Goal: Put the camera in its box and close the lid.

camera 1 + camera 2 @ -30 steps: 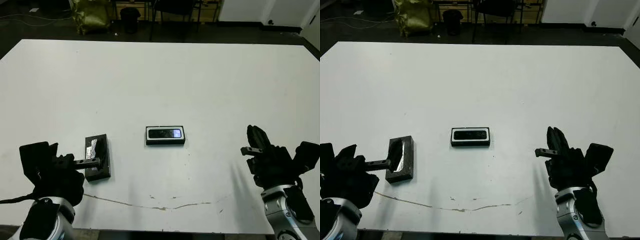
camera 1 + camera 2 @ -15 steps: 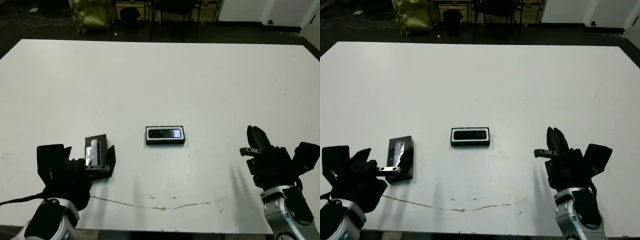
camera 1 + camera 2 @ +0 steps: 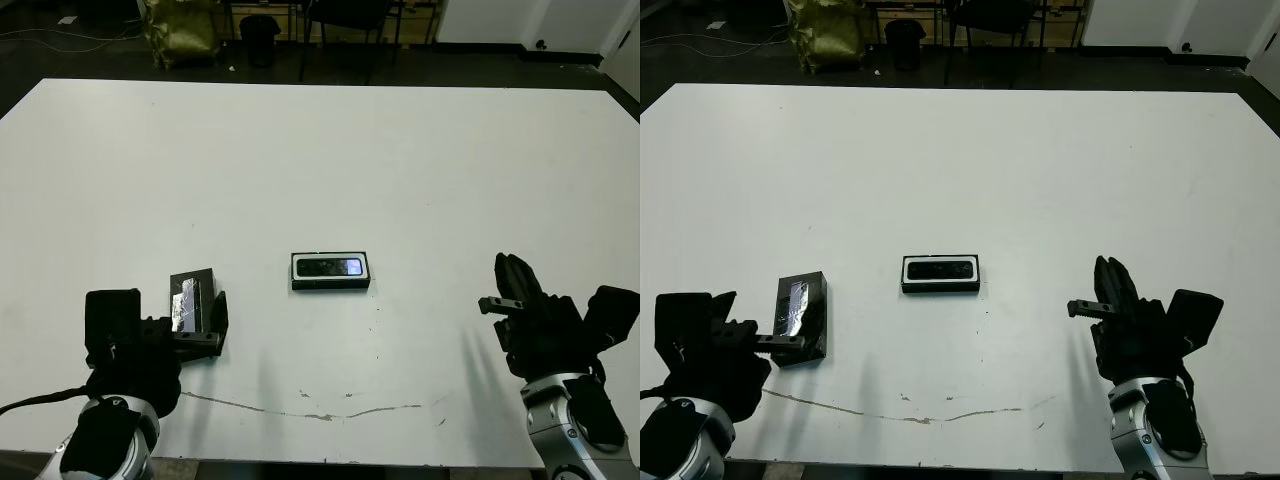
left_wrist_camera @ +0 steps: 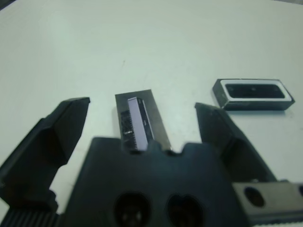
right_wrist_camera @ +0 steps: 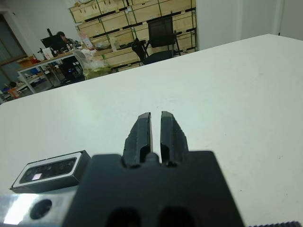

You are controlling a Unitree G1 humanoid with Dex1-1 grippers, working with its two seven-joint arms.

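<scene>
Black lid (image 3: 193,312) lay on the surface, long axis pointing away from me, directly ahead of my spread left end effector (image 4: 142,142). Camera (image 3: 332,267) sat in box (image 3: 331,284) mid-surface. Right end effector (image 5: 155,135) stayed pressed together, farther off.

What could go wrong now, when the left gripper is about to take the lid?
1. The left gripper is open with its fingers still above and short of the lid, which lies flat on the table. It may slide away instead of being gripped.
2. The camera already lies in the box. A lid set down crooked could push the box or fail to close.
</scene>
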